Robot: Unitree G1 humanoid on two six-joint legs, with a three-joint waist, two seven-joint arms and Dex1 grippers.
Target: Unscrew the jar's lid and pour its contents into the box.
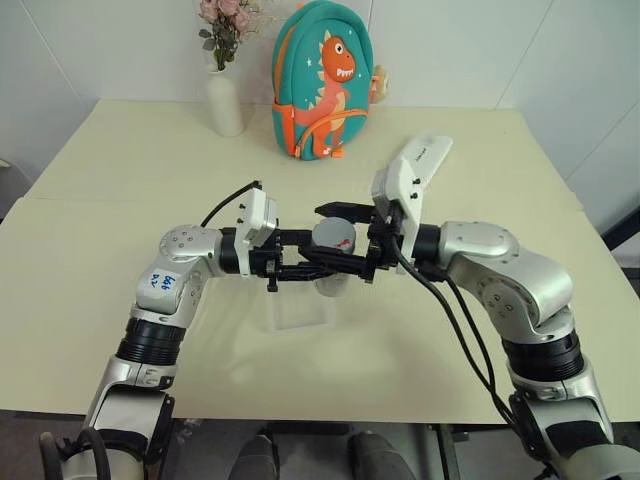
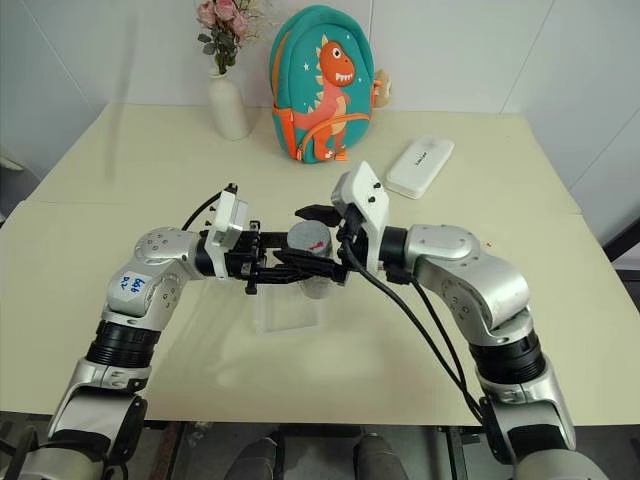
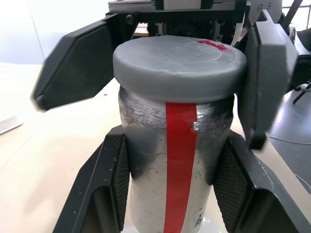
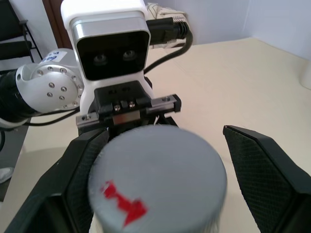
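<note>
Both arms meet above the clear box (image 1: 298,312) on the worktop (image 1: 120,240): left gripper (image 3: 170,160) jaws clamp the jar (image 3: 170,194), right gripper (image 4: 160,160) jaws stand open around the lid (image 4: 158,182). Unscrewing is in hand; next, probably, close and twist.

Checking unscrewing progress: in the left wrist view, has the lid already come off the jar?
No: the lid sits on top of the jar, with the right gripper's fingers standing apart on either side of it.
</note>
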